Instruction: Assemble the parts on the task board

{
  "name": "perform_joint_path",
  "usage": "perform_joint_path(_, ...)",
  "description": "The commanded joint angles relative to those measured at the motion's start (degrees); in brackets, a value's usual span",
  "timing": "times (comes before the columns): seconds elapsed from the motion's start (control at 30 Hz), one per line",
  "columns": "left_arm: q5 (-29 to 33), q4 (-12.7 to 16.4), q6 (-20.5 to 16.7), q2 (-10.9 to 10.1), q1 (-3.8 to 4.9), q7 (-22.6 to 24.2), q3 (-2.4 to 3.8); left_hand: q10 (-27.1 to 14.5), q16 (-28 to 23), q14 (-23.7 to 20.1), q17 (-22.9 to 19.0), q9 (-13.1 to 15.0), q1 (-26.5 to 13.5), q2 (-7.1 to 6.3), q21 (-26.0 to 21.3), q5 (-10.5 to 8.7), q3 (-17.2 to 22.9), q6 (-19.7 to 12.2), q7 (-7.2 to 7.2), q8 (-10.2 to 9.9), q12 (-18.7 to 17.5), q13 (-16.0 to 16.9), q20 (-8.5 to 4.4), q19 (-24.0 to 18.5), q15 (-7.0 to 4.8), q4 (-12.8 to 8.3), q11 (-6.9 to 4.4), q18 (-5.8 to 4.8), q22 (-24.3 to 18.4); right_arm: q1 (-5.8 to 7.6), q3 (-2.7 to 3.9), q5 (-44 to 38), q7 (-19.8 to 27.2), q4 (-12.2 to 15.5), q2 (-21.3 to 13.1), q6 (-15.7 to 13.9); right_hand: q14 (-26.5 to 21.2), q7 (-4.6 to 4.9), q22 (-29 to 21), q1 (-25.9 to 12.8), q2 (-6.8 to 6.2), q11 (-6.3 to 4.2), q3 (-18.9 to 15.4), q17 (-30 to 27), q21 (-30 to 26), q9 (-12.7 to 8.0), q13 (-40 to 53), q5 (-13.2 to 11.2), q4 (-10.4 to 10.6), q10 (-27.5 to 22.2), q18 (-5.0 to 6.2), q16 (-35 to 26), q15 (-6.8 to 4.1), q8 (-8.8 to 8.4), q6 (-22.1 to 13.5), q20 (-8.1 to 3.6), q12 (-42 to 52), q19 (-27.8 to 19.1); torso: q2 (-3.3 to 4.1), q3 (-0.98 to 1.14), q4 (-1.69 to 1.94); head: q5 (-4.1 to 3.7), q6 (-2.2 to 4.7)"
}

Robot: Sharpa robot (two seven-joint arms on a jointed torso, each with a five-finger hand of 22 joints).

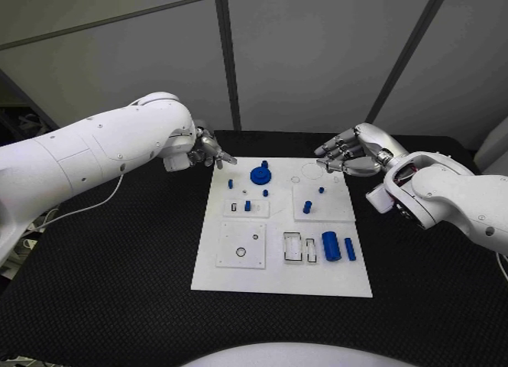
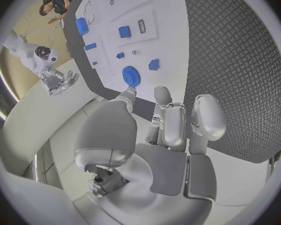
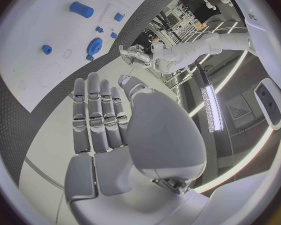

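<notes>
**Both hands empty at the far corners of the board**

The task board [image 1: 278,279], a white plate, lies mid-table with its parts still loose or unseated. Nearest, toward the right edge, two blue cylinders [image 1: 332,246] lie side by side, one thick and one slim. They look like light, rigid plastic, smooth enough to roll, so a pinch across the middle of the barrel seems safest. Beyond them sit two small blue pegs [image 1: 306,206] at mid-board, tiny and easily tipped. Farthest is one blue gear [image 1: 260,177] near the far left corner; its toothed rim should give grip. The left hand [image 1: 203,154] hovers just beside that corner, fingers loosely curled, holding nothing. The right hand [image 1: 347,152] hovers at the far right corner, fingers straight, also empty.
</notes>
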Motion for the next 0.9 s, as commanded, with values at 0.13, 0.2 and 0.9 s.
perform_joint_path(0.13,-2.63,-1.98,3.98,1.38,-0.37,0.35,-0.54,0.62,0.3,1.79,0.07,-0.4,0.89,0.35,0.45,0.21,-0.97,0.75,0.04,-0.38,0.48,0.18,-0.03,0.56,0.19,0.4,0.02,-0.11,0.42,0.09,0.04,-0.24,0.2,0.11,0.17,0.53,0.49,-0.09,-0.08,-0.27,0.12,0.14,0.14,0.07,-0.31,0.04,-0.12,0.19,-0.21,-0.21,0.68,-0.25,0.07,0.14,0.35,-0.05,-0.38,0.53,-0.05,0.0,0.06,-0.03,-0.13)
perform_joint_path(0.2,-2.71,-2.29,4.16,1.65,-0.53,0.36,-0.62,0.66,0.33,1.81,0.11,-0.54,0.96,0.44,0.59,0.2,-1.3,0.87,0.01,-0.4,0.58,0.2,-0.05,0.64,0.17,0.61,0.0,-0.14,0.59,0.09,0.04,-0.25,0.2,0.11,0.21,0.54,0.49,-0.09,-0.08,-0.27,0.12,0.14,0.14,0.07,-0.31,0.04,-0.12,0.19,-0.21,-0.21,0.68,-0.25,0.07,0.14,0.35,-0.05,-0.38,0.53,-0.04,0.02,0.08,-0.12,-0.12)
perform_joint_path(0.9,-2.74,-2.87,6.54,2.93,-1.61,0.42,-1.09,0.77,0.34,1.83,0.09,-1.68,3.09,1.62,1.09,0.33,-3.06,1.92,-0.2,-0.62,1.15,0.16,-0.14,0.9,0.04,1.24,-0.18,-0.27,1.32,0.09,0.04,-0.28,0.16,0.06,0.54,0.65,0.51,-0.05,-0.11,-0.32,0.11,0.17,0.16,0.08,-0.37,0.01,-0.22,0.2,-0.21,-0.25,0.67,-0.33,0.08,0.05,0.26,-0.05,-0.5,0.58,-0.02,0.01,0.06,-0.23,-0.34)
